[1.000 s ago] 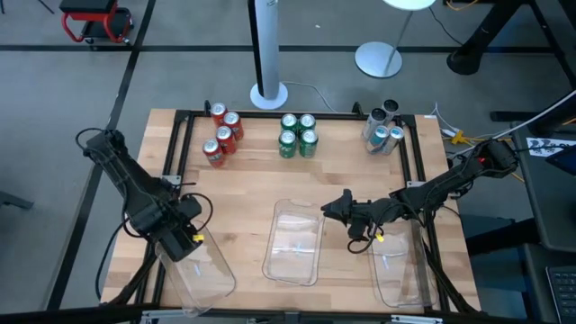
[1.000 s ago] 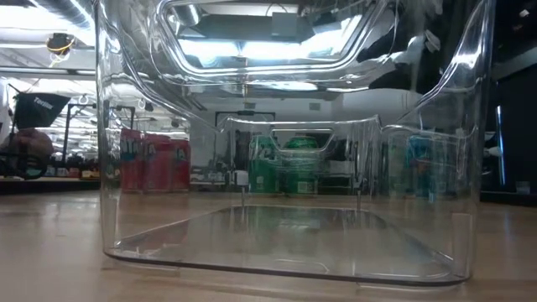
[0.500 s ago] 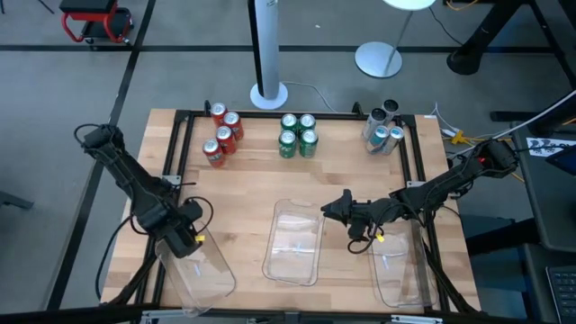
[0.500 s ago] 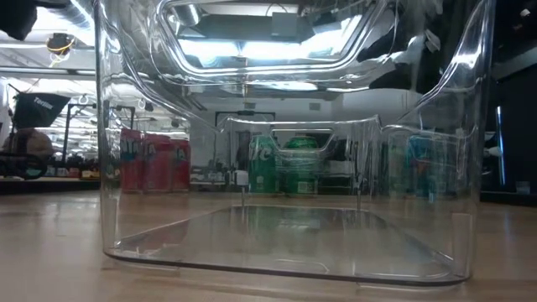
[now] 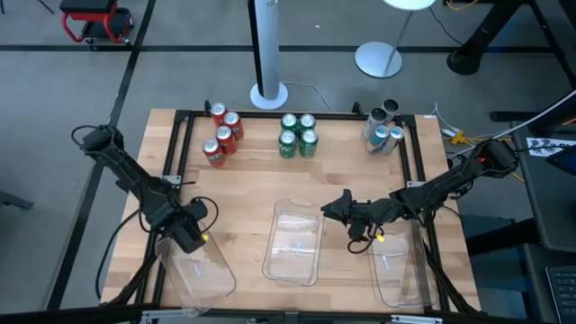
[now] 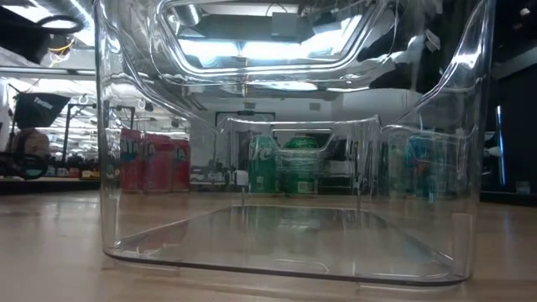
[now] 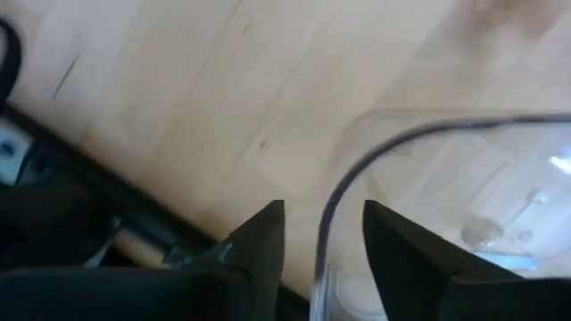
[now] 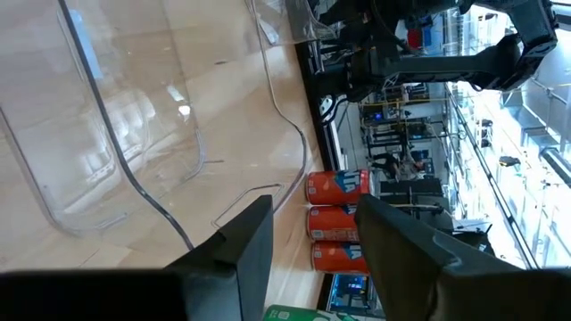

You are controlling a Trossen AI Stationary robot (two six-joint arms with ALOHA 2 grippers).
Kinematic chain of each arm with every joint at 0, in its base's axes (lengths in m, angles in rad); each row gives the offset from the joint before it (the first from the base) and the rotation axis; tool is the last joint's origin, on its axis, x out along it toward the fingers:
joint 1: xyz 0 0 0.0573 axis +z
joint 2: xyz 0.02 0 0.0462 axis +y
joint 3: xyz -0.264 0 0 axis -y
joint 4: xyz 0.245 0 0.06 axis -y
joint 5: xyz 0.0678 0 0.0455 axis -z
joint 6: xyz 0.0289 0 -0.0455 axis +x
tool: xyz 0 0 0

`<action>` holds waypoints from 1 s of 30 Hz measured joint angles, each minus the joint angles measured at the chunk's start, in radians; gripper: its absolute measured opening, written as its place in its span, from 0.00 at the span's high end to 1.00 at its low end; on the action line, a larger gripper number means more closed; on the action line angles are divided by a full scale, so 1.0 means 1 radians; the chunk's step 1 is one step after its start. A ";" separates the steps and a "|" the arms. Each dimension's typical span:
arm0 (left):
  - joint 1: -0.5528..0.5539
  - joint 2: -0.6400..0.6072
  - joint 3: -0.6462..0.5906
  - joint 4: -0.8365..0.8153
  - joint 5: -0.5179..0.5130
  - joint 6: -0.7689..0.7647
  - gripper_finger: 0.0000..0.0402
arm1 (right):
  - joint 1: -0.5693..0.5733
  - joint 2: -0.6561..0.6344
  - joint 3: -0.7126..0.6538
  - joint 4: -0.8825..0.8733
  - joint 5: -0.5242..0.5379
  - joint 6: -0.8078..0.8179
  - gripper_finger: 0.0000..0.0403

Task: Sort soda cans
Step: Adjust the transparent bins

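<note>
overhead view: wooden table (image 5: 243,180) with twelve soda cans along its far edge in three groups of four: red cans (image 5: 221,135) on the left, green cans (image 5: 298,134) in the middle, silver-blue and dark cans (image 5: 382,129) on the right. three clear trays lie along the near edge: left tray (image 5: 200,273), middle tray (image 5: 295,241), right tray (image 5: 399,268). left gripper (image 5: 193,236) sits at the far rim of the left tray; right gripper (image 5: 339,209) hovers between the middle and right trays, holding nothing.

table-level view: middle tray (image 6: 285,151) fills the picture; through its walls show red cans (image 6: 151,161), green cans (image 6: 284,164) and blue-toned cans (image 6: 419,159), all upright on the table.

left wrist view: two dark fingers (image 7: 259,245) stand narrowly apart, one on either side of the clear rim of the left tray (image 7: 343,196); whether the pads press on it cannot be told.

right wrist view: two dark fingers (image 8: 245,245) stand partly apart with nothing between them; beyond lie tray walls, three red cans (image 8: 339,218) and the edge of a green can (image 8: 299,313).
</note>
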 joint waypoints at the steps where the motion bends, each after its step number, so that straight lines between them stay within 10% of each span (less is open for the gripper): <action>1: 0.012 0.000 -0.004 0.013 0.000 0.026 0.69 | 0.000 0.000 0.000 0.000 0.000 0.000 0.60; 9: 0.127 0.000 -0.006 0.058 0.021 0.235 0.97 | 0.000 0.021 0.000 0.000 0.000 0.000 0.60; 30: 0.368 0.000 0.079 0.042 0.025 1.102 0.99 | 0.000 0.060 0.000 -0.001 0.000 0.004 0.60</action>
